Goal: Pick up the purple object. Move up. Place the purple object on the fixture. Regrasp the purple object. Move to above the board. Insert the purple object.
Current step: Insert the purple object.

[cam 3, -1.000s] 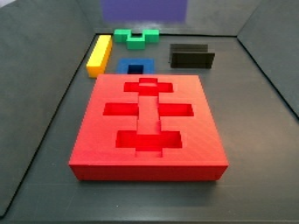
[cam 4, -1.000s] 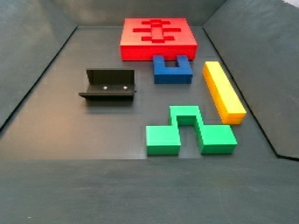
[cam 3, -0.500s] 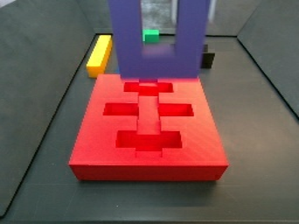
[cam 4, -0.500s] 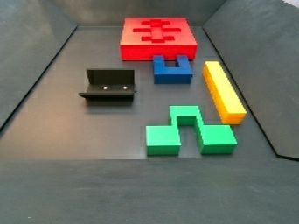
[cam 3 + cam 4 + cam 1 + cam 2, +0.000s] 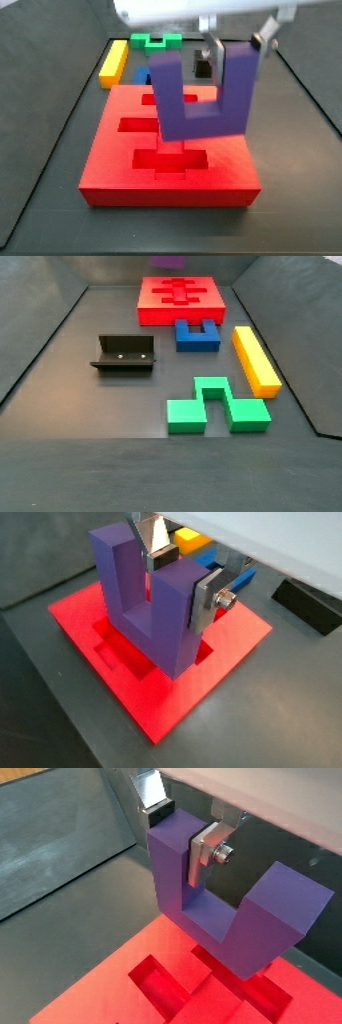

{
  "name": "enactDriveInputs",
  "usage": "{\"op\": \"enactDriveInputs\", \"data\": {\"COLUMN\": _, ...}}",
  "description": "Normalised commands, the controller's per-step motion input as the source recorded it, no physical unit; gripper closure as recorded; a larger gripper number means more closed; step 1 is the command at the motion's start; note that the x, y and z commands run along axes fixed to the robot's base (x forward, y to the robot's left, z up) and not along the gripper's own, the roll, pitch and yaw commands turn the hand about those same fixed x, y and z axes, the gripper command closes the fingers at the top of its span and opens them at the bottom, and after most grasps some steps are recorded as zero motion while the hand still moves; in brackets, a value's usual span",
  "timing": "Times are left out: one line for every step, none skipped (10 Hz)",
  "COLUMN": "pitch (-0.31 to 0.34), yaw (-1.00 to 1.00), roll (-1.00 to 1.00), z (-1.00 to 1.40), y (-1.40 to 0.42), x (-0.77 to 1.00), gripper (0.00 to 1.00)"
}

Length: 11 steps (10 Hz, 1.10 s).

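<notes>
The pincer [image 5: 177, 574] grips the purple object [image 5: 150, 602] by one prong, hanging above the board [image 5: 230, 650]. Pickup and regrasp seem done; only lowering it into a cutout [image 5: 170, 124] remains.

Dark floor [image 5: 80, 446]: board [image 5: 183, 296], fixture [image 5: 124, 354], blue block [image 5: 198, 335], yellow bar [image 5: 255, 359], green block [image 5: 217, 406]; claw [image 5: 238, 40] above board.

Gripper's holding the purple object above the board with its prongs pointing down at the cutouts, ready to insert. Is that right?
Not quite. The gripper does hold the purple object above the board, but the prongs point up, with the closed base of the U toward the cutouts. A side view and both wrist views show it; the fingers clamp one prong.
</notes>
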Motion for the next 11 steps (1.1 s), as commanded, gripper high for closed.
{"op": "enactDriveInputs", "data": {"pitch": 0.039, "yaw": 0.06, "roll": 0.5, "z": -0.29, "y": -0.47, "x": 0.07, "gripper": 1.0}}
{"op": "enactDriveInputs", "data": {"pitch": 0.006, "yaw": 0.0, "roll": 0.28, "z": -0.25, "y": -0.29, "x": 0.0, "gripper": 1.0}}
{"op": "enactDriveInputs", "data": {"pitch": 0.0, "yaw": 0.04, "roll": 0.17, "z": -0.27, "y": -0.16, "x": 0.0, "gripper": 1.0}}
{"op": "enactDriveInputs", "data": {"pitch": 0.003, "yaw": 0.03, "roll": 0.3, "z": -0.24, "y": -0.19, "x": 0.0, "gripper": 1.0}}
{"op": "enactDriveInputs", "data": {"pitch": 0.003, "yaw": 0.06, "roll": 0.15, "z": -0.15, "y": -0.07, "x": 0.0, "gripper": 1.0}}
{"op": "enactDriveInputs", "data": {"pitch": 0.0, "yaw": 0.08, "roll": 0.0, "z": -0.11, "y": 0.0, "x": -0.11, "gripper": 1.0}}
{"op": "enactDriveInputs", "data": {"pitch": 0.01, "yaw": 0.0, "roll": 0.0, "z": -0.07, "y": 0.15, "x": -0.31, "gripper": 1.0}}
{"op": "enactDriveInputs", "data": {"pitch": 0.004, "yaw": 0.0, "roll": 0.0, "z": -0.02, "y": 0.22, "x": -0.45, "gripper": 1.0}}
{"op": "enactDriveInputs", "data": {"pitch": 0.0, "yaw": 0.0, "roll": 0.0, "z": -0.01, "y": 0.05, "x": -0.35, "gripper": 1.0}}
{"op": "enactDriveInputs", "data": {"pitch": 0.01, "yaw": -0.01, "roll": 0.04, "z": -0.08, "y": 0.0, "x": -0.29, "gripper": 1.0}}
{"op": "enactDriveInputs", "data": {"pitch": 0.031, "yaw": 0.0, "roll": 0.03, "z": -0.06, "y": -0.01, "x": -0.21, "gripper": 1.0}}
